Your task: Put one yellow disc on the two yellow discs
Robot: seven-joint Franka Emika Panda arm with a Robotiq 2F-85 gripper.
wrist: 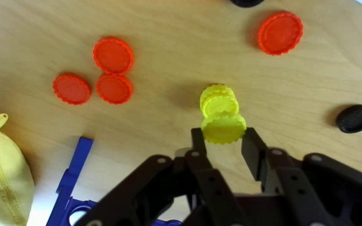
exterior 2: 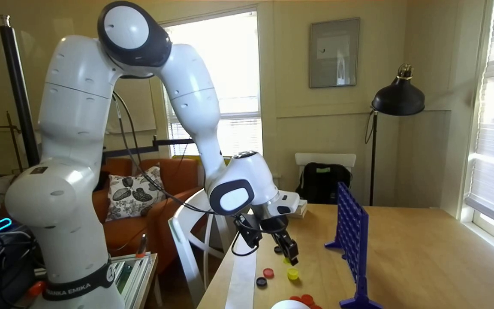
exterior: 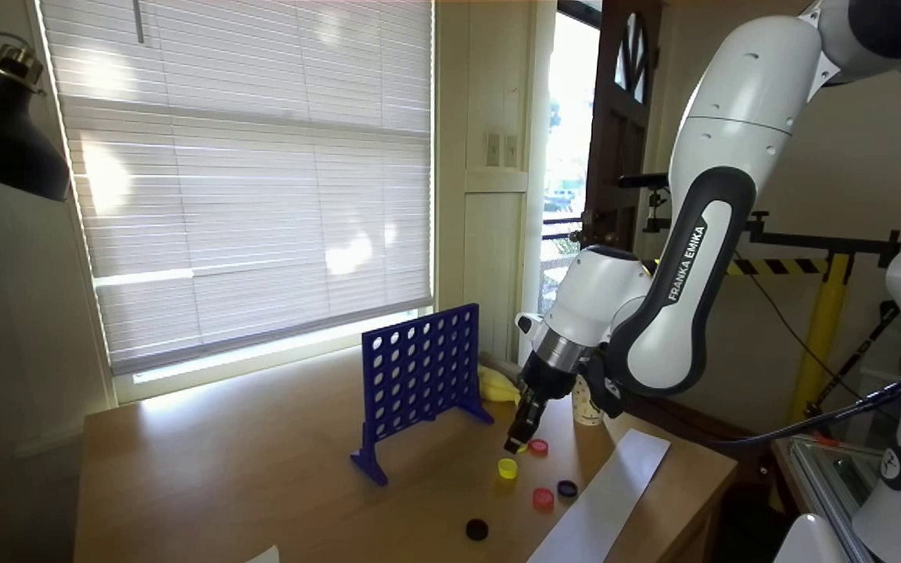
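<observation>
My gripper (wrist: 222, 131) is shut on the one yellow disc (wrist: 223, 129), pinched at its edges between the two fingertips. The two yellow discs (wrist: 219, 103) lie stacked on the table, just above the held disc in the wrist view, which overlaps their edge there. In both exterior views the stack (exterior: 507, 469) (exterior 2: 293, 274) stands close to the fingertips (exterior: 515, 446) (exterior 2: 292, 257), and only a sliver of the held disc (exterior: 522, 449) (exterior 2: 287, 260) shows by them. The held disc appears above the table; I cannot tell whether it touches the stack.
Red discs (wrist: 113, 56) (wrist: 280, 33) and black discs (wrist: 355, 118) lie around the stack. The upright blue grid (exterior: 419, 367), a yellow pouch (wrist: 3, 175), a patterned cup (exterior: 586, 405) and a white strip (exterior: 603, 496) are nearby. A white round object (exterior 2: 290, 304) shows at the table's front.
</observation>
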